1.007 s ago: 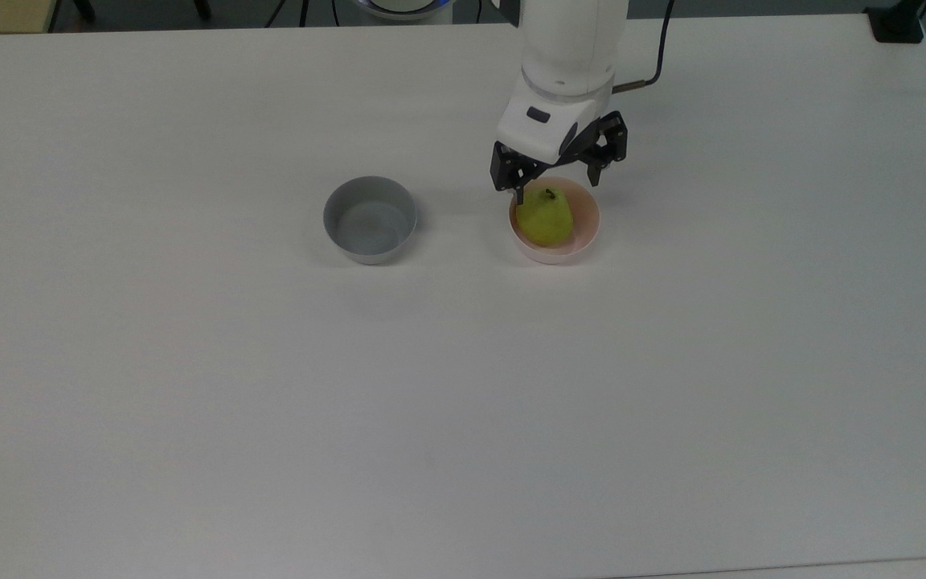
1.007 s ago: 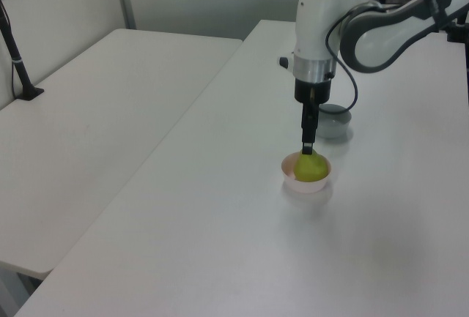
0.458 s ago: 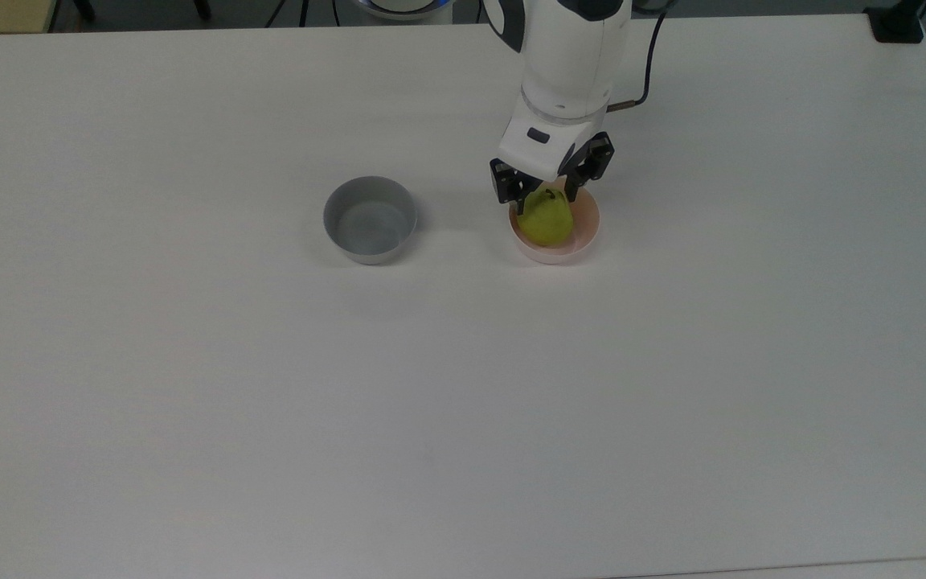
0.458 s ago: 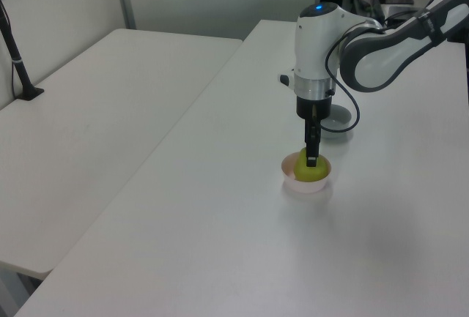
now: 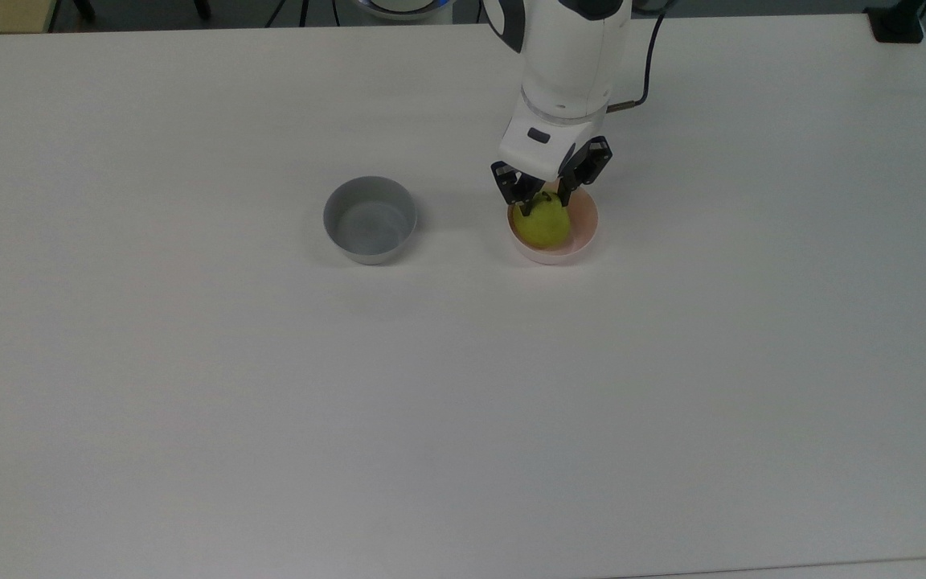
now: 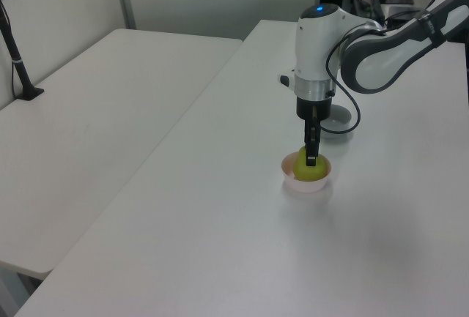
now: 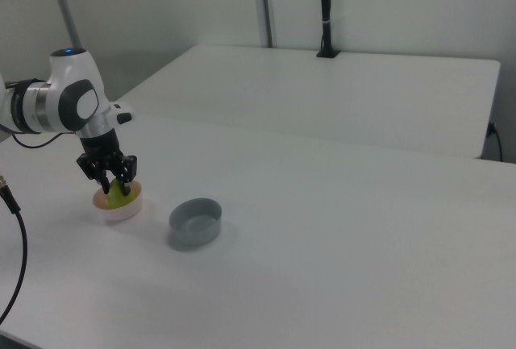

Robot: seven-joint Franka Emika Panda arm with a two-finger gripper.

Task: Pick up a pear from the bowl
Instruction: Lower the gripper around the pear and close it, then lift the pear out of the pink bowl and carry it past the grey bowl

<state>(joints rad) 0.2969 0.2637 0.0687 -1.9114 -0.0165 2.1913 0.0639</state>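
Pear [image 5: 543, 224]: small, yellow-green, with a short dark stem at its top; sits upright inside the pink bowl [image 5: 579, 240], filling most of it. Also seen in the left view [image 6: 311, 170] and the right view [image 7: 119, 196].

Pink bowl: pale, round, smooth; rests on the white table [image 5: 463, 386], landmark for all entries below. Seen also at [image 6: 304, 184] and [image 7: 122, 208].

Gripper [image 5: 544, 195]: black two-finger claw on a white wrist, pointing straight down over the pink bowl. Its fingers are drawn in narrow on either side of the pear's upper part and appear to press against it, one finger [image 5: 521, 198] toward the top view's left, the other toward the top view's right. In the left view the gripper [image 6: 311, 157] overlaps the pear's top; in the right view [image 7: 110, 180] both fingers flank the fruit. Pear's base is down within the pink bowl.

Arm [image 6: 381, 42]: white with dark joints, reaching the pink bowl from the table's far edge in the top view.

Grey bowl [image 5: 370, 219]: same size as the pink bowl, holding nothing, standing well apart from it toward the top view's left; beyond it in the left view [image 6: 335, 118], toward the right view's right [image 7: 196, 222].

Second table [image 7: 322, 95]: white, beyond the pink bowl's table in the right view.
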